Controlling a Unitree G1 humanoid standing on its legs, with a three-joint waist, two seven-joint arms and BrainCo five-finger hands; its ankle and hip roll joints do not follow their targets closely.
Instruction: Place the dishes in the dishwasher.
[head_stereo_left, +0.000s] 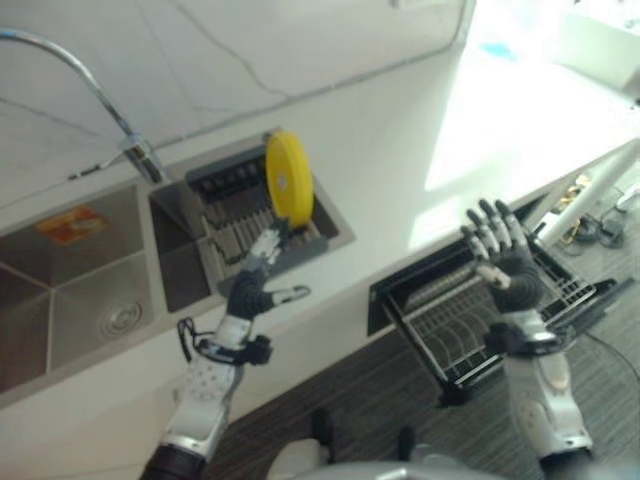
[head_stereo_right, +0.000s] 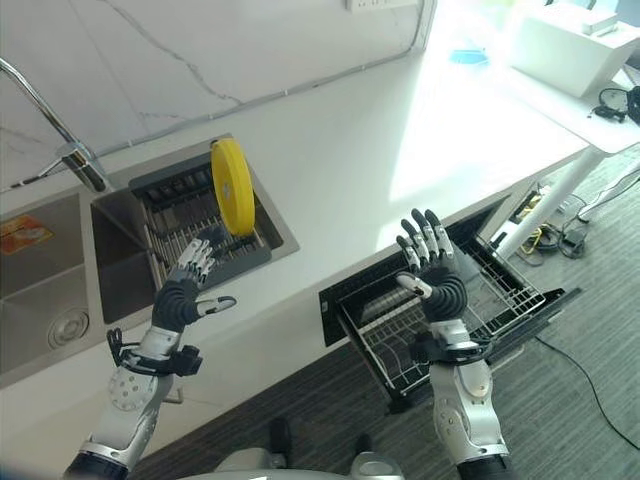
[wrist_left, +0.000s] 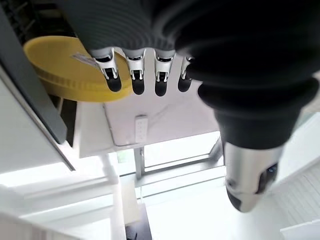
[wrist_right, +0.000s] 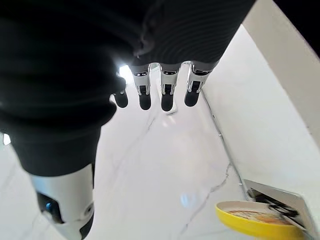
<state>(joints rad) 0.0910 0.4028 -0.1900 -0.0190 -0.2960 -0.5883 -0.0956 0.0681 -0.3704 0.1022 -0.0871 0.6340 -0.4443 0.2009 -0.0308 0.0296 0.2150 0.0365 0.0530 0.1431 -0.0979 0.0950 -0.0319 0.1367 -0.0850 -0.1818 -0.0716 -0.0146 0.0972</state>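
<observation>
Standing on edge: the yellow plate (head_stereo_right: 231, 186) is upright in the dark dish rack (head_stereo_right: 200, 228) set into the right-hand basin of the sink (head_stereo_right: 50, 285) — you can see the plate again past the fingers in the left wrist view (wrist_left: 70, 70).

Plate contact: neither hand has hold of it; it is propped among the rack's ribs, apart from both hands.

Left hand: your left hand (head_stereo_right: 188, 285) hovers over the near end of the rack, just below the plate, fingers straight and spread, thumb out to the side, holding nothing. In its own wrist view the fingers (wrist_left: 137, 75) hang straight in a row with the plate just beyond them.

Right hand: your right hand (head_stereo_right: 432, 270) is raised above the dishwasher, well apart from the plate, fingers straight and fanned wide, palm empty. Its wrist view shows the fingers (wrist_right: 167, 92) straight, with the plate's rim (wrist_right: 255, 220) far off in the corner.

Dishwasher: the wire basket (head_stereo_right: 470, 310) is pulled out below the countertop (head_stereo_right: 370, 150) — you can see bare wire tines under the right hand.

Surroundings: a curved metal tap (head_stereo_right: 70, 150) stands behind the sink; the wall behind the counter is white with grey veining.
</observation>
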